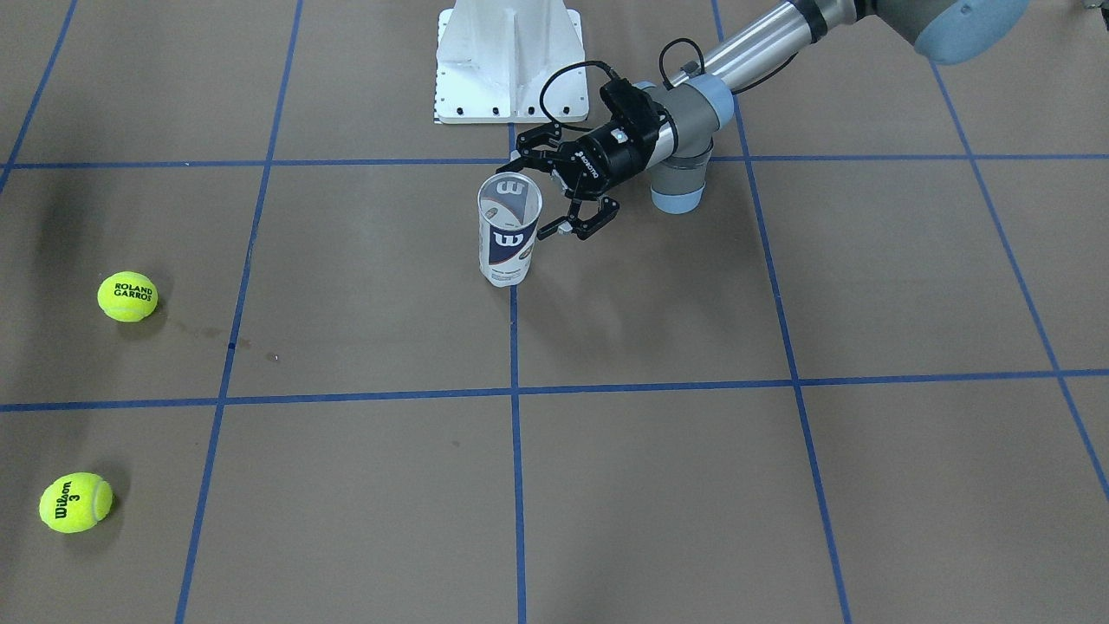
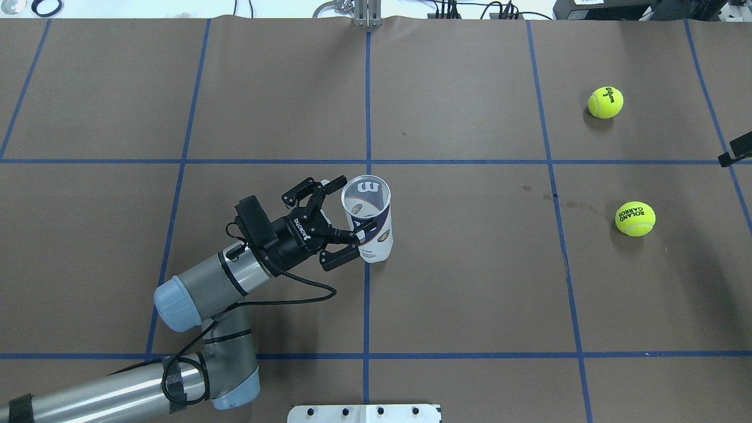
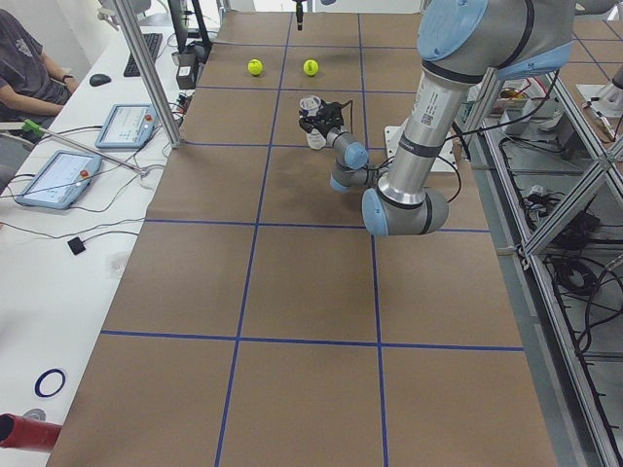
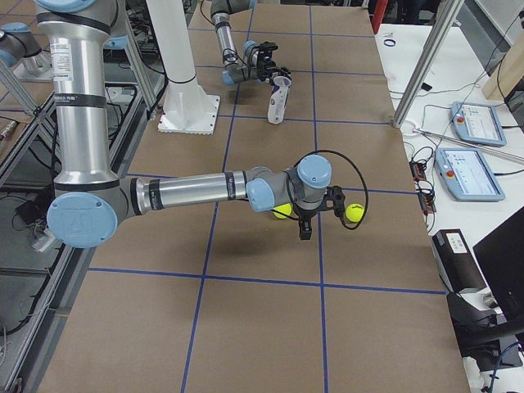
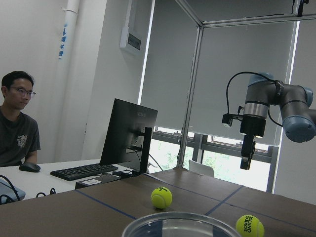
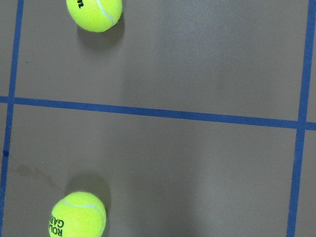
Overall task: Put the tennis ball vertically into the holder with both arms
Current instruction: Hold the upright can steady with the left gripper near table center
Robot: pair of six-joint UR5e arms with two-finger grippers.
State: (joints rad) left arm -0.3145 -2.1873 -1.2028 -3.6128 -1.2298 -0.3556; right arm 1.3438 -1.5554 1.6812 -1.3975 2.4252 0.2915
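Overhead exterior view: the left gripper (image 2: 349, 213) has its fingers (image 2: 339, 257) spread wide, 1 on each side of the Wilson tennis-ball can (image 2: 370, 226). Contact with the can wall cannot be confirmed. 1 can stands upright, mouth up, on the centre blue tape line (image 2: 368, 106). 2 tennis balls lie well apart from it: the Wilson 3 ball (image 2: 606, 102) and the Roland Garros ball (image 2: 635, 218). The right gripper (image 5: 244, 163) hangs above the table near both balls; its finger opening cannot be told.
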